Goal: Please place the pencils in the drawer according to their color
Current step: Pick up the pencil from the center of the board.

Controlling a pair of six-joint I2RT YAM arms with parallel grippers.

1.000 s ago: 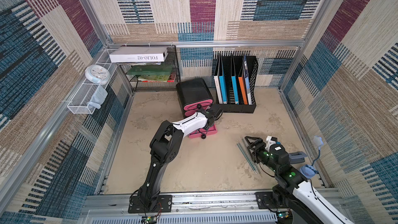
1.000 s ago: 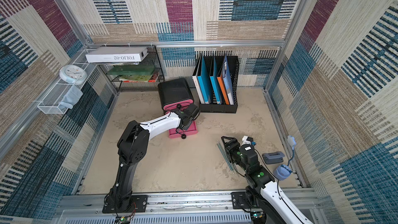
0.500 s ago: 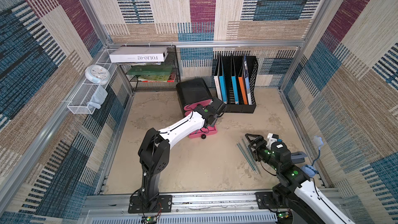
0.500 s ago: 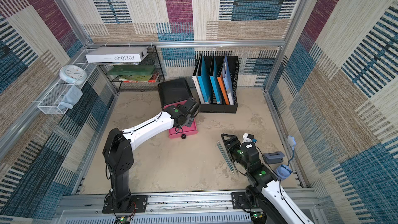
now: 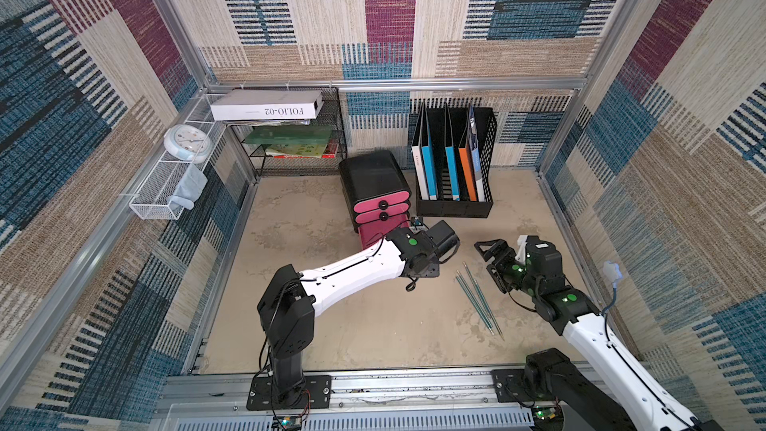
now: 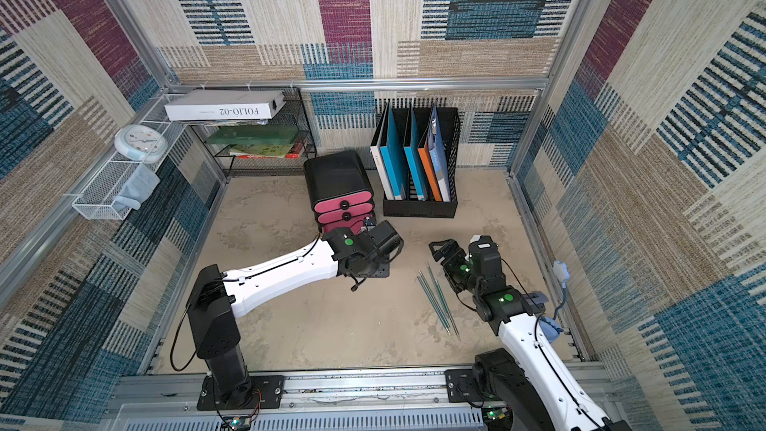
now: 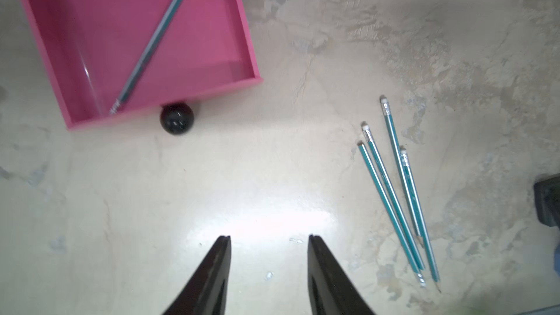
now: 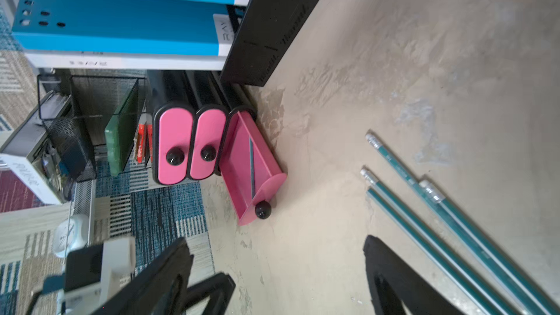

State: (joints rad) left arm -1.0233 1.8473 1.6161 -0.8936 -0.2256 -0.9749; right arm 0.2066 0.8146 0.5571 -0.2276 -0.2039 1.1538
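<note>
Beige, mottled table [image 5: 373, 346] floors the patterned cell. At upper centre of a top view, the drawer [image 5: 375, 178] chest has its lowest tray [image 7: 75, 25] pulled out, with one teal pencil [image 7: 156, 37] lying slantwise inside. Just right of it, the left gripper [image 7: 269, 237] hangs with its fingers apart, empty. Four teal pencils [image 7: 393, 195] lie close together right of centre. Farther right, the right gripper [image 5: 489, 259] has its fingers spread wide. The pencils look light, stiff and apt to roll, so each is probably best pinched mid-shaft, singly.
</note>
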